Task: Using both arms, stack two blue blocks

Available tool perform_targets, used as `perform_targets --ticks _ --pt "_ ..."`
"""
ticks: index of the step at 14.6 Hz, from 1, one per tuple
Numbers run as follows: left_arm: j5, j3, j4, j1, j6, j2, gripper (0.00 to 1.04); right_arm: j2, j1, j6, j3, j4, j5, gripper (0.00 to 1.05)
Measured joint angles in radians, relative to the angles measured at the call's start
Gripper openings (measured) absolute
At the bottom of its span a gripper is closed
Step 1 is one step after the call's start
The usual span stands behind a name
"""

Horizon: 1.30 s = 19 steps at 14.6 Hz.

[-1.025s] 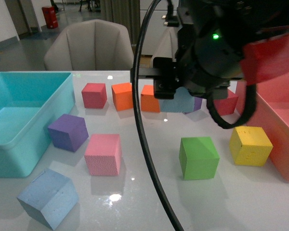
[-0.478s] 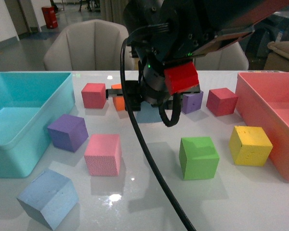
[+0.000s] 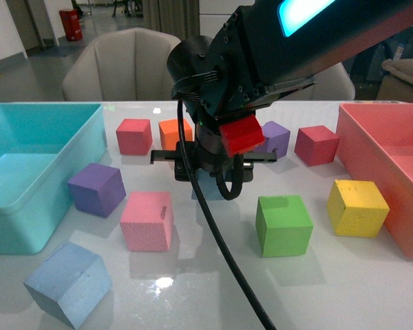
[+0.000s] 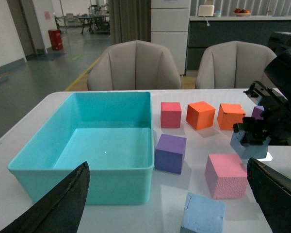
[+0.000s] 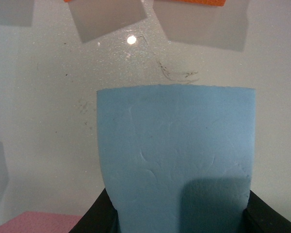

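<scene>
My right gripper [image 3: 205, 173] is shut on a pale blue block [image 5: 177, 160] and holds it low over the middle of the white table. In the front view only a sliver of that block [image 3: 197, 189] shows under the black arm. The left wrist view shows it [image 4: 247, 146] in the right gripper [image 4: 254, 136], behind the pink cube. The second blue block [image 3: 69, 282] lies tilted at the table's near left corner. It also shows in the left wrist view [image 4: 202, 213], just ahead of my left gripper [image 4: 168, 167], which is open and empty above it.
A large turquoise bin [image 3: 27, 199] stands at the left and a pink bin [image 3: 399, 172] at the right. A purple cube [image 3: 96, 189], pink cube [image 3: 146, 220], green cube [image 3: 283, 225] and yellow cube [image 3: 358, 207] lie around. Red, orange and purple cubes line the back.
My right arm has swung left and down with the blue block, from the back of the table to its middle. The other cubes have not moved.
</scene>
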Motion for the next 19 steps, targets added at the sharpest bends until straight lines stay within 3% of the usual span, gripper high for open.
perform_targets --ticks 3,4,6,8,13,17,19 --pt "0.0 0.0 0.0 0.0 0.0 0.0 0.98 0.041 -0.009 0.028 0.075 -0.045 0.006 0.41" --pt "0.0 0.0 0.0 0.0 0.0 0.0 0.98 0.051 -0.01 0.029 0.087 -0.06 0.012 0.47" --pt "0.0 0.0 0.0 0.0 0.0 0.0 0.98 0.063 -0.01 0.029 0.087 -0.059 0.012 0.8" --pt "0.0 0.0 0.0 0.0 0.0 0.0 0.98 0.059 -0.011 0.033 0.08 -0.031 0.004 1.0" --pt "0.0 0.0 0.0 0.0 0.0 0.0 0.98 -0.194 -0.056 0.084 -0.143 0.115 -0.034 0.98" --pt "0.0 0.0 0.0 0.0 0.0 0.0 0.98 -0.66 -0.098 0.149 -0.619 0.439 -0.082 0.98" --pt "0.0 0.0 0.0 0.0 0.0 0.0 0.98 -0.826 -0.108 0.146 -0.781 0.51 -0.079 0.98"
